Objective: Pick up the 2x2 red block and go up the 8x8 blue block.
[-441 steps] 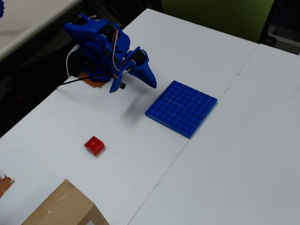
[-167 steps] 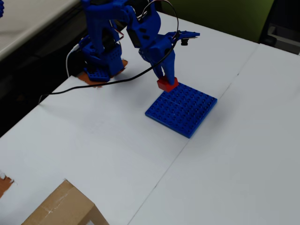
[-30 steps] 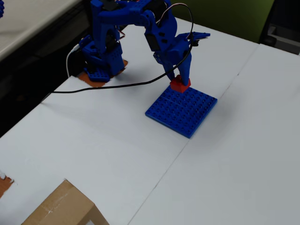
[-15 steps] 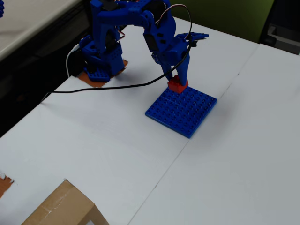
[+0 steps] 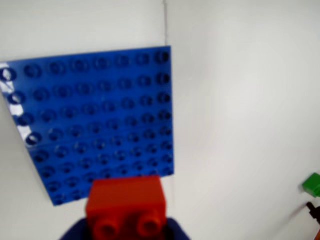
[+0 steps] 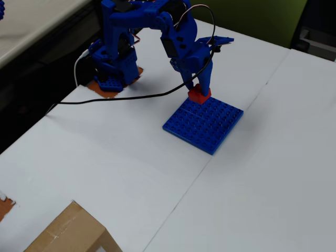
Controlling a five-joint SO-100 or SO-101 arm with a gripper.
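The small red block [image 6: 199,94] is held at the far corner of the flat blue studded plate [image 6: 205,123] in the overhead view. My blue gripper [image 6: 198,88] is shut on the red block, fingers pointing down. Whether the block touches the plate I cannot tell. In the wrist view the red block [image 5: 126,205] fills the bottom centre between my fingers, studs facing the camera. The blue plate [image 5: 95,120] spreads out beyond it, with its near edge just behind the block.
A cardboard box [image 6: 71,233] sits at the bottom left of the white table [image 6: 262,184]. A black cable [image 6: 121,98] trails from the arm's gripper end across the table. A small green piece [image 5: 312,184] shows at the wrist view's right edge.
Since 5.6 s ago the gripper carried the red block rightward along the plate's far edge. Over the last second it shifted only very slightly.
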